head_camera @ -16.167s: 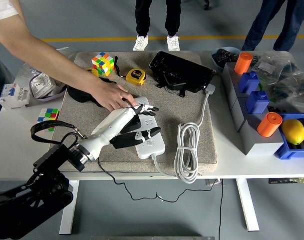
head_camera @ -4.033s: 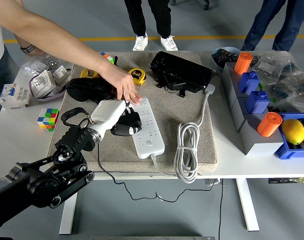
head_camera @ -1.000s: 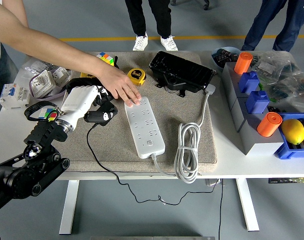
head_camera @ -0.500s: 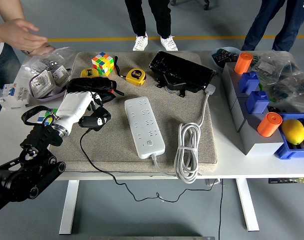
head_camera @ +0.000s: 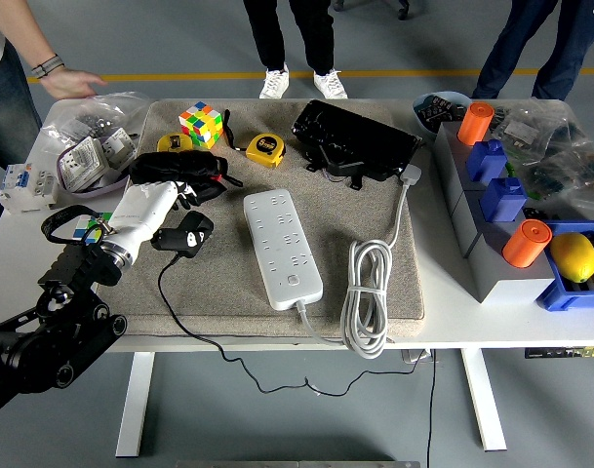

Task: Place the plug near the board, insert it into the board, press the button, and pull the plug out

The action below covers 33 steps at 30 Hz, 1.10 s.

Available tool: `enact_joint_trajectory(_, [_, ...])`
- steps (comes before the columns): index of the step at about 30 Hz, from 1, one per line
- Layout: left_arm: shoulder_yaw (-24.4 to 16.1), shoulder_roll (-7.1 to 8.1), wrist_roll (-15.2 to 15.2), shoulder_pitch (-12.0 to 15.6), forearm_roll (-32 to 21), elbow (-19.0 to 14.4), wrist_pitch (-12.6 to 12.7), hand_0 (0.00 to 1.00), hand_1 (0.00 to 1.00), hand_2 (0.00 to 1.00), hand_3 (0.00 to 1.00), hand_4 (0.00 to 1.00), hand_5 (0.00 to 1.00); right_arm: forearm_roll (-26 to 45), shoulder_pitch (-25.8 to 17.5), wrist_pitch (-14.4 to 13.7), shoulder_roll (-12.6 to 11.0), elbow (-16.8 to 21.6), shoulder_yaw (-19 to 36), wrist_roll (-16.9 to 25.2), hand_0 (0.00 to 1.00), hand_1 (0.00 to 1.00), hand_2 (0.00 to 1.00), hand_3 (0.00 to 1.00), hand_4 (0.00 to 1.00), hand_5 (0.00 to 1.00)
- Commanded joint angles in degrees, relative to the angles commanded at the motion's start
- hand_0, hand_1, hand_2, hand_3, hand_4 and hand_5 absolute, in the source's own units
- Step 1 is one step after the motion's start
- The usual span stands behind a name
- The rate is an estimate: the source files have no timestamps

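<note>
The left robot hand [head_camera: 165, 216] holds the black plug [head_camera: 187, 236] with curled fingers, clear of the white power strip [head_camera: 281, 246] to its right on the mat [head_camera: 345, 210]. The plug looks pulled out already; setting it down gently on the mat, cord slack, would finish well. One plug, one power strip, two yellow tape measures [head_camera: 265, 149].

No lettering or brand can be read anywhere. The right-hand yellow tape measure [head_camera: 264, 148] near the table's far edge bears a dark round label with a large 5.
</note>
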Motion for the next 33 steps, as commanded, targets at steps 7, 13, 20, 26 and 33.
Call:
enact_joint_trajectory(7, [-1.73,0.25,-1.08,0.4,-1.69,-1.52,-0.97,0.511,0.656,0.667,0.696,0.998,0.46,-0.04,0.05,0.02,0.06,-0.01,0.1,0.02,0.606,0.611,0.563,0.541,0.706,0.207])
enact_joint_trajectory(13, [-3.91,0.42,-2.43,1.24,-3.75,-3.29,-0.91,0.601,0.714,0.73,0.728,0.998,0.659,-0.05,0.1,0.04,0.09,-0.05,0.11,0.0,0.608,0.611,0.562,0.541,0.706,0.205])
enact_joint_trajectory(20, [-7.62,0.36,-10.77,3.28,-15.16,-3.25,2.22,0.686,0.76,0.772,0.751,0.976,0.708,-0.05,0.22,0.06,0.15,-0.11,-0.02,-0.06,0.606,0.611,0.563,0.542,0.705,0.204])
enact_joint_trajectory(26, [-12.01,-0.54,-19.02,5.28,-28.75,-2.2,3.44,0.712,0.773,0.789,0.754,0.957,0.688,-0.03,0.34,0.03,0.31,-0.28,-0.08,-0.13,0.607,0.611,0.563,0.542,0.705,0.204])
enact_joint_trajectory(33, [-17.07,-1.33,-20.49,6.64,-36.95,-1.21,3.88,0.7,0.732,0.739,0.705,0.897,0.506,-0.1,0.58,-0.06,0.34,-0.3,0.01,-0.23,0.607,0.611,0.563,0.542,0.706,0.204])
